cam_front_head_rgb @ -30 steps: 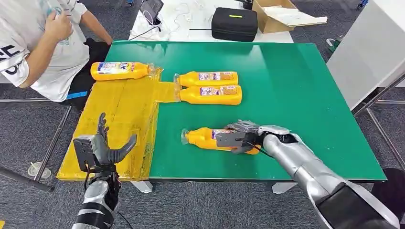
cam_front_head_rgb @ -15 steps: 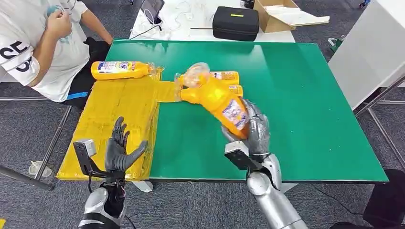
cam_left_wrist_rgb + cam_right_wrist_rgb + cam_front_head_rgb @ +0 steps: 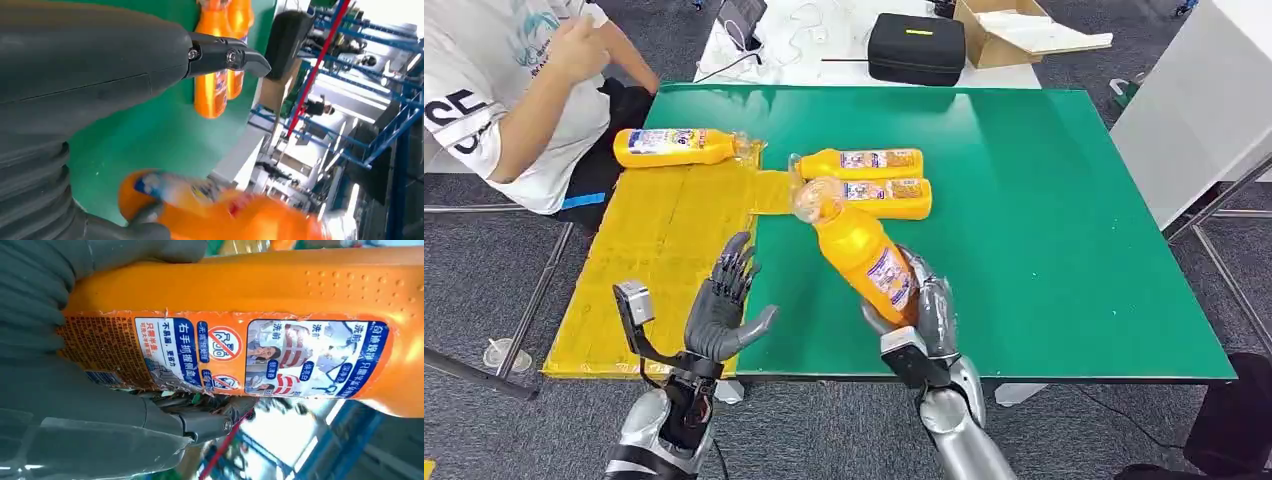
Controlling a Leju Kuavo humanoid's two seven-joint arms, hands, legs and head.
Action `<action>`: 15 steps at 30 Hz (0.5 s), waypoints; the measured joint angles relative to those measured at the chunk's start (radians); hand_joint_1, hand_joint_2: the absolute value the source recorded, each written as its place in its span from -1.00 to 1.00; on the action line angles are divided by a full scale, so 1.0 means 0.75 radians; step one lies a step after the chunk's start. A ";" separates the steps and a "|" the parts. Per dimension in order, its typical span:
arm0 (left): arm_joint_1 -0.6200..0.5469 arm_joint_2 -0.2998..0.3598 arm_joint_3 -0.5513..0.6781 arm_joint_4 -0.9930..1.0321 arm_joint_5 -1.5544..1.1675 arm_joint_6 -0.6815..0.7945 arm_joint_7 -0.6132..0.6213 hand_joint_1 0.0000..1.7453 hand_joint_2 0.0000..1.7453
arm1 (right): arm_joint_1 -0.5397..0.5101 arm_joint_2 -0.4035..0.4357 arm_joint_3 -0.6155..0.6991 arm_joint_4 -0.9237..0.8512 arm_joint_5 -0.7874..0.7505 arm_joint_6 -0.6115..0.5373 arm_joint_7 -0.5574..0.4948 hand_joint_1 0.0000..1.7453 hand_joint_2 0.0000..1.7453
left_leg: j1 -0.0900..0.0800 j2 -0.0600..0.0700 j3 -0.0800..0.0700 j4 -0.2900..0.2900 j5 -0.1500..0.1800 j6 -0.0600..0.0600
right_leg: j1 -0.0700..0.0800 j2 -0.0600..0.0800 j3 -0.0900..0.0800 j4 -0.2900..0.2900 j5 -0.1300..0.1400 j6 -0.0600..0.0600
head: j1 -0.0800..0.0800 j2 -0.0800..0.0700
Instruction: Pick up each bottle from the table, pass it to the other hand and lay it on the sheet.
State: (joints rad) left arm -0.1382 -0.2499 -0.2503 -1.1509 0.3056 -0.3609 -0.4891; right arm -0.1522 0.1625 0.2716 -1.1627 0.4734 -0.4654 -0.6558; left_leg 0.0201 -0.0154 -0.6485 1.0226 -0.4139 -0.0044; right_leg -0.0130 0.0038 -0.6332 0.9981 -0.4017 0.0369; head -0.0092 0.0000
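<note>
My right hand (image 3: 929, 305) grips an orange bottle (image 3: 859, 245) by its base, lifted off the green table (image 3: 1044, 200) and tilted, its clear cap up and away from me. The right wrist view shows its label (image 3: 225, 355) close up inside my fingers (image 3: 30, 300). My left hand (image 3: 724, 305) is open, palm toward the bottle, raised over the table's near left corner, a short gap from it. In the left wrist view the held bottle (image 3: 220, 210) is near my thumb (image 3: 220, 55). Two more orange bottles (image 3: 864, 163) (image 3: 879, 198) lie side by side mid-table. One bottle (image 3: 674, 147) lies on the yellow sheet (image 3: 664, 250).
A person in a white shirt (image 3: 514, 100) sits at the table's far left corner, beside the sheet. Behind the green table, a white table holds a black case (image 3: 916, 48) and a cardboard box (image 3: 1014, 30). A white cabinet (image 3: 1204, 100) stands to the right.
My right hand lifted the bottle off the table, swung it upright and brought it left toward me. My left hand rose and moved right toward the bottle, fingers spread.
</note>
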 measured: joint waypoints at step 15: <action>-0.027 0.009 -0.082 0.017 -0.016 -0.035 0.006 -1.00 1.00 | -0.101 0.114 0.158 0.285 0.119 0.029 -0.003 1.00 1.00 | 0.001 0.000 0.000 0.000 0.000 0.000 | 0.001 0.000 0.000 0.000 0.000 0.000 | 0.001 0.000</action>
State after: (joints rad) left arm -0.1588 -0.2434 -0.3117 -1.1379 0.2933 -0.3872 -0.4845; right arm -0.2277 0.2480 0.3903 -0.9487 0.5627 -0.4437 -0.6577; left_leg 0.0207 -0.0151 -0.6484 1.0226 -0.4136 -0.0047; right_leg -0.0124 0.0039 -0.6332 0.9981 -0.4017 0.0369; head -0.0088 0.0000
